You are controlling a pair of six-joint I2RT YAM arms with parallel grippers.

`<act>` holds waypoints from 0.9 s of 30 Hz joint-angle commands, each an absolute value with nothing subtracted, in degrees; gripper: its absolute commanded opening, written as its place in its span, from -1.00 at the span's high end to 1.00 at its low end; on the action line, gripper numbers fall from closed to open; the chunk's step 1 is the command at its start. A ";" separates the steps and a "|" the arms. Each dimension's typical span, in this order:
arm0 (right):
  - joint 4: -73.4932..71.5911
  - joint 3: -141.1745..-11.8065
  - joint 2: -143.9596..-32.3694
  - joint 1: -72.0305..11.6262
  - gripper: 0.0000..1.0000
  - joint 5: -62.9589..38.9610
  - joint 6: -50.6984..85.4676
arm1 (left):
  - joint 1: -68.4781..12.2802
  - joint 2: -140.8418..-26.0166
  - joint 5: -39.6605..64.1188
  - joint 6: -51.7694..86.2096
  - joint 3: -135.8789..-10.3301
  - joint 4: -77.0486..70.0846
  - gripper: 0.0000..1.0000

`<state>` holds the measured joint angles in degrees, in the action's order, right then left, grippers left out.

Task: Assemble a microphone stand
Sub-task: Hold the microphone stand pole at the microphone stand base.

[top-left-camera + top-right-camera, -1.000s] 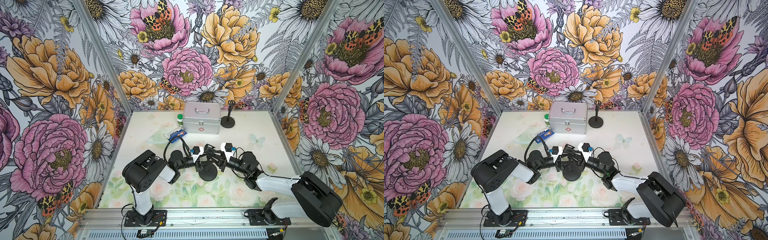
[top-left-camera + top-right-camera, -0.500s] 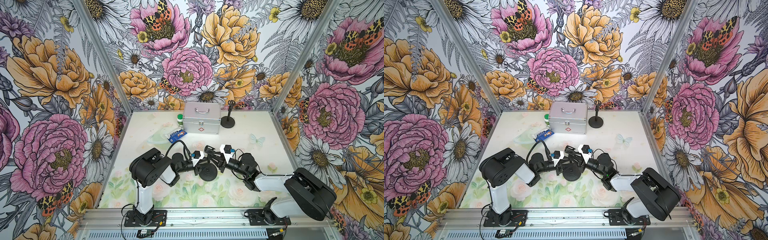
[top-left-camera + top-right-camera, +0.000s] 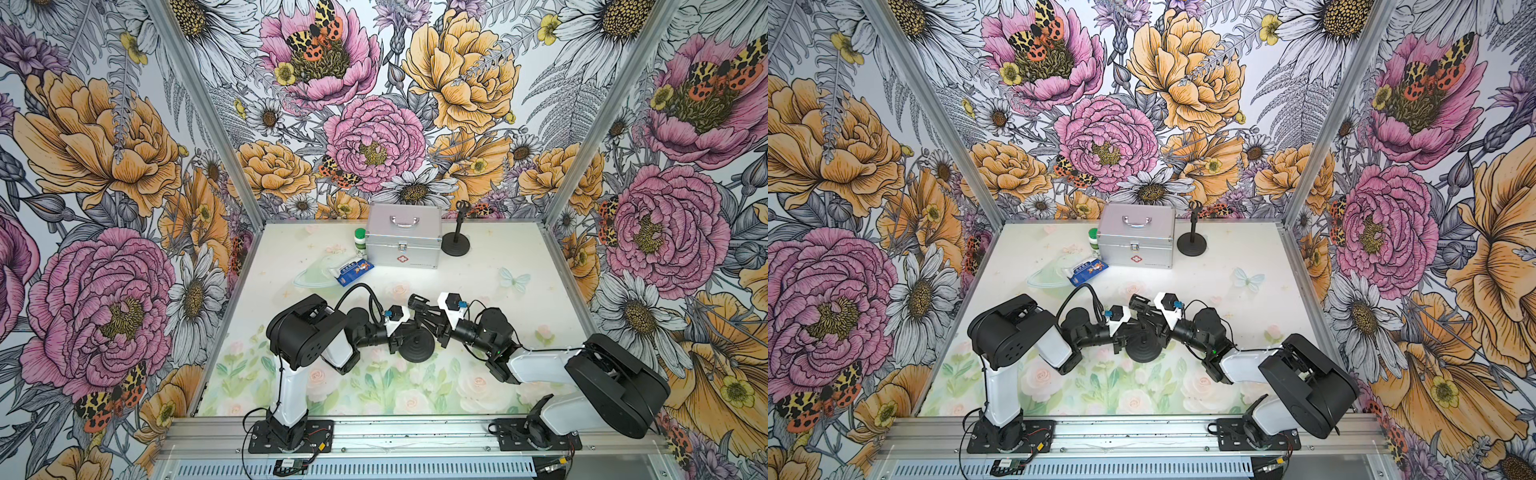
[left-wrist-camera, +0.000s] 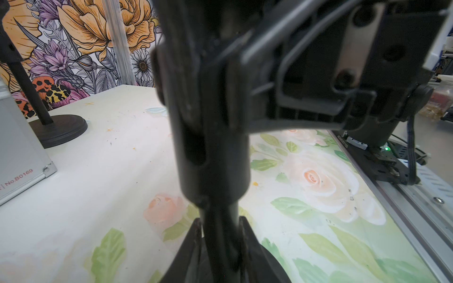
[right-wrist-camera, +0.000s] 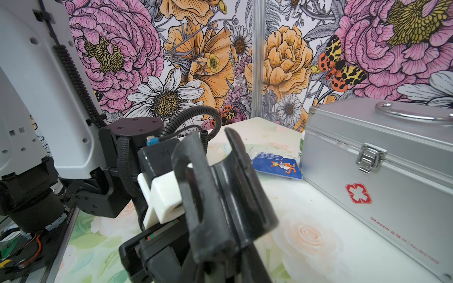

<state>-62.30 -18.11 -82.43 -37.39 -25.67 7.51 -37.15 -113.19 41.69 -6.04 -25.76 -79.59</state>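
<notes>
Closing in over the last second, the left hand had brought its fingers around the thin pole and was still closing them on it just above the base. That base, a matte black disc with stepped rings, sat flat between the two arms on the tabletop, a pale sheet printed with roses and leaves. From the other side the right hand gripped the clip, a glossy black plastic U with a slotted wall, at the top of the pole. Its dark bulk filled much of the left wrist view and hid the pole's upper end.

Further back lay a blue packet, partly on a clear plastic piece. Beyond it stood a silver case of smooth metal, with a latch and a red cross. A green-capped bottle stood just beside it on one side. On the other, a second stand, black and upright, stood near the rear wall.
</notes>
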 commanded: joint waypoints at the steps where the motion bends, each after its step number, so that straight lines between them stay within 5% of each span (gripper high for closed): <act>1: -61.21 -18.01 -83.96 -38.41 0.70 -26.03 6.85 | -37.52 -113.89 39.88 -8.59 -25.16 -80.78 0.52; 11: -57.77 -16.82 -82.01 -39.06 0.67 -26.01 4.99 | -38.09 -113.36 38.31 -11.00 -23.89 -80.86 0.53; 16: -56.27 -16.61 -80.90 -39.10 0.55 -25.98 4.61 | -38.64 -114.60 37.64 -11.97 -23.96 -80.86 0.56; 18: -53.69 -16.84 -79.91 -38.96 0.35 -25.04 5.45 | -39.11 -114.72 37.29 -13.02 -23.79 -80.92 0.55; 22: -38.13 -21.93 -76.64 -37.99 0.09 -37.85 -3.81 | -39.42 -115.12 37.10 -13.65 -23.06 -80.93 0.54; 27: -26.37 -26.37 -78.87 -34.23 0.04 -53.50 -15.86 | -38.70 -114.99 37.09 -13.59 -23.14 -80.85 0.56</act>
<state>-35.64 -24.69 -78.06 -35.90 -41.30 -7.38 -39.20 -114.89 39.07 -12.43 -23.55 -79.92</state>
